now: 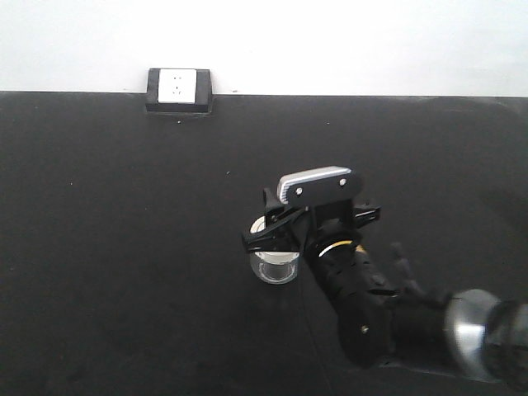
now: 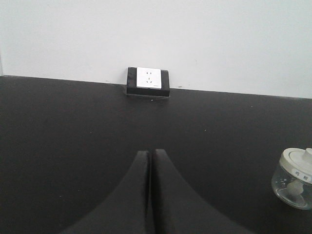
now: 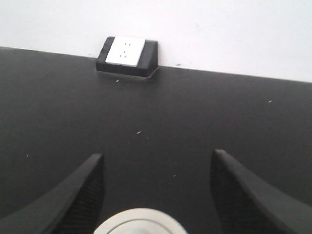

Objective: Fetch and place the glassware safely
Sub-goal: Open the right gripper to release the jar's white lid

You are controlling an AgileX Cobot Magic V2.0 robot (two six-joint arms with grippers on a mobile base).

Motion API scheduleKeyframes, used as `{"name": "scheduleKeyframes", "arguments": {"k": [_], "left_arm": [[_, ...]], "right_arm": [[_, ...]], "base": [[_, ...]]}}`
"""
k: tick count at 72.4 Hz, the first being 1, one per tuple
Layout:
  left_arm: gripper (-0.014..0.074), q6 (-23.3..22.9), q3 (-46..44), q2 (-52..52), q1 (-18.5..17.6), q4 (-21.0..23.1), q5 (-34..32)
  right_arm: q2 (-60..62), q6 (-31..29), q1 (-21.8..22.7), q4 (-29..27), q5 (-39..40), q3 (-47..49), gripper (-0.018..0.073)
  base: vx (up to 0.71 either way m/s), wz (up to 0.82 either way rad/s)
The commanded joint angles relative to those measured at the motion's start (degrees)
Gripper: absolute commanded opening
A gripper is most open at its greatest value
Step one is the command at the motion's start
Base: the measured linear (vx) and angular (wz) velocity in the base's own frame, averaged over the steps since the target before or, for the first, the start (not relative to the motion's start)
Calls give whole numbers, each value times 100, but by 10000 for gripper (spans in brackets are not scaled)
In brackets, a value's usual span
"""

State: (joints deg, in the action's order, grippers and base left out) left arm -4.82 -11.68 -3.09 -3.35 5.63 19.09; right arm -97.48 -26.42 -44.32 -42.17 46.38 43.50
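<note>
The glass jar (image 1: 275, 266) stands on the black counter (image 1: 124, 247), clear of the spread fingers of the right pincer (image 1: 266, 238); nothing grips it yet. The left pincer (image 2: 149, 161) is pressed together. Closing off-centre could tip the jar or knock its lid (image 3: 139, 222) loose.

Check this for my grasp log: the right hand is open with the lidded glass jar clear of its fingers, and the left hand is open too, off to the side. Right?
One detail is wrong: the left hand is shut, its fingers pressed together in the left wrist view. The rest holds: the right hand is open and clear of the lidded glass jar, and the left hand sits off to the side.
</note>
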Motion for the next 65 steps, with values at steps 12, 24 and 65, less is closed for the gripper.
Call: {"name": "scheduleKeyframes", "arguments": {"k": [12, 24, 65], "left_arm": [[-7, -29, -152, -96, -35, 47, -410], [-7, -29, -152, -96, -35, 47, -410], [-7, -29, -152, -96, -35, 47, -410]], "right_arm": [[1518, -1541, 5, -753, -802, 111, 454], [2496, -2653, 5, -1187, -1887, 111, 454], [6253, -3437, 1, -1750, -3611, -1946, 443]], "base": [[0, 0], [0, 0], [0, 0]]}}
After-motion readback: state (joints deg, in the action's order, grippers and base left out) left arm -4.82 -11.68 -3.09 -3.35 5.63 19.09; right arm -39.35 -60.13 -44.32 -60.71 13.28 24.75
